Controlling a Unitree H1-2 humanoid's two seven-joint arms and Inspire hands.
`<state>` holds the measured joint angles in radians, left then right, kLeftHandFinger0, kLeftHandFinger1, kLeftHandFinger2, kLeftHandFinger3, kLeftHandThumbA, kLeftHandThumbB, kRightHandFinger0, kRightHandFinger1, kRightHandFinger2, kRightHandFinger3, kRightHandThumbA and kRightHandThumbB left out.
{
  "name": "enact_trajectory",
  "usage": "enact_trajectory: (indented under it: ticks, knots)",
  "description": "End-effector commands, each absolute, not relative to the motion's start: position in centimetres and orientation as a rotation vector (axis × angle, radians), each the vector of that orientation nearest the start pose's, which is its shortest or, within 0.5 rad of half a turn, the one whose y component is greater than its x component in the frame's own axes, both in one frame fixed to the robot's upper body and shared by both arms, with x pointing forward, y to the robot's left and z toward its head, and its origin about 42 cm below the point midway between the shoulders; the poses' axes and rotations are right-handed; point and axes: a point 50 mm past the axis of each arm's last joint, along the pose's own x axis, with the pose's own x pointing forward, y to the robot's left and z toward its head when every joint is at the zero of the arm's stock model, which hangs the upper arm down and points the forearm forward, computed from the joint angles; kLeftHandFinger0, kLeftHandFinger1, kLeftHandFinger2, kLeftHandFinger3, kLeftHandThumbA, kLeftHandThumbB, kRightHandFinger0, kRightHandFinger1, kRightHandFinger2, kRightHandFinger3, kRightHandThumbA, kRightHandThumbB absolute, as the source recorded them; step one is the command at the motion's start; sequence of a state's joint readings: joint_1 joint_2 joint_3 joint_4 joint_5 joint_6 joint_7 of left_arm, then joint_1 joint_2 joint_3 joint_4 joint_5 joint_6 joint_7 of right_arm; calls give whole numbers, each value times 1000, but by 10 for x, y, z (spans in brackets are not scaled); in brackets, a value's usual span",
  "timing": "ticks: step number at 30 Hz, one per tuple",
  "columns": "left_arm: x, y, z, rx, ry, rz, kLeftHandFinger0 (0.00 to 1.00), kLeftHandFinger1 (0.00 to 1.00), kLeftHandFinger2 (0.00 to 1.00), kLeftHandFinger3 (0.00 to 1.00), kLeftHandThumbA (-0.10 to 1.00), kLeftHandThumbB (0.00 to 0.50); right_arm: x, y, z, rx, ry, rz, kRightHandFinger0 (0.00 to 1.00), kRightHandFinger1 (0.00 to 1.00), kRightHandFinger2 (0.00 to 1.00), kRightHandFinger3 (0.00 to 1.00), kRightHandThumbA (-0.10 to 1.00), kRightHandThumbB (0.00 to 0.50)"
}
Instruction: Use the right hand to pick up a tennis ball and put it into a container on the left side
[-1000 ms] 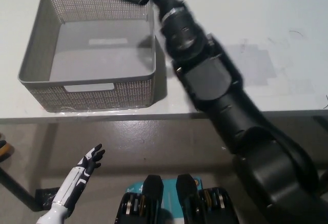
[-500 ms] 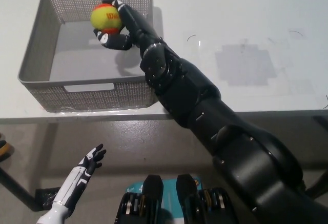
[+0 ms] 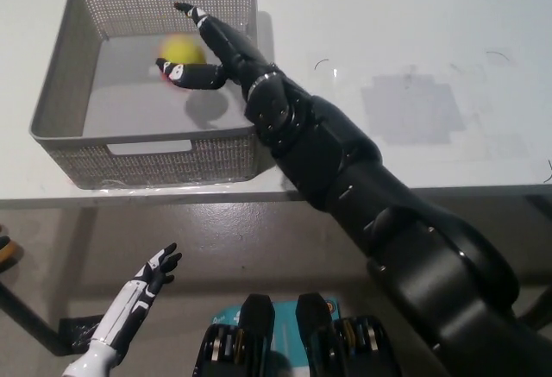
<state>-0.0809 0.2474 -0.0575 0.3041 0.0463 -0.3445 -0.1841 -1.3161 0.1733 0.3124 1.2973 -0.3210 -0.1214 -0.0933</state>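
Note:
A yellow tennis ball with a red patch (image 3: 184, 50) is inside the grey mesh basket (image 3: 60, 84) at the table's left, blurred, just past my black right hand (image 3: 210, 51). That hand is over the basket with its fingers spread apart, the ball between them but no longer gripped. Whether the ball rests on the basket floor or is in the air I cannot tell. My white left hand (image 3: 142, 286) hangs low at the lower left, below the table edge, fingers apart and empty.
The white table (image 3: 414, 32) extends to the right of the basket, with a grey patch (image 3: 412, 109) on it. The table's front edge runs across the picture below the basket. A dark frame piece (image 3: 26, 317) lies on the floor at far left.
My right hand came down over the basket with the ball, then spread its fingers and let the ball go; the ball dropped slightly away from the palm. The left hand stayed put.

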Motion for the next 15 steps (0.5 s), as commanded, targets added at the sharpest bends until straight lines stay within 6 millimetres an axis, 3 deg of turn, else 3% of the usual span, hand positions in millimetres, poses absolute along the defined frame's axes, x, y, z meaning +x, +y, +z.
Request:
enact_trajectory:
  ticks: [1,8,11,15]
  knots:
    - [307,281,75,310,-133,-283,1000,1000,1000,1000,1000,345,541,42,365,-701,-440,480,1000,1000,1000,1000,1000,478]
    - [308,283,76,312,-130,-290,1000,1000,1000,1000,1000,339,544,13,399,-610,-568,437,1000,1000,1000,1000,1000,447]
    - [308,282,74,306,-128,-293,1000,1000,1000,1000,1000,351,538,-1,415,-577,-626,412,1000,1000,1000,1000,1000,419]
    - [307,281,74,306,-126,-301,1000,1000,1000,1000,1000,335,523,-30,435,-477,-722,391,1000,1000,1000,1000,1000,428]
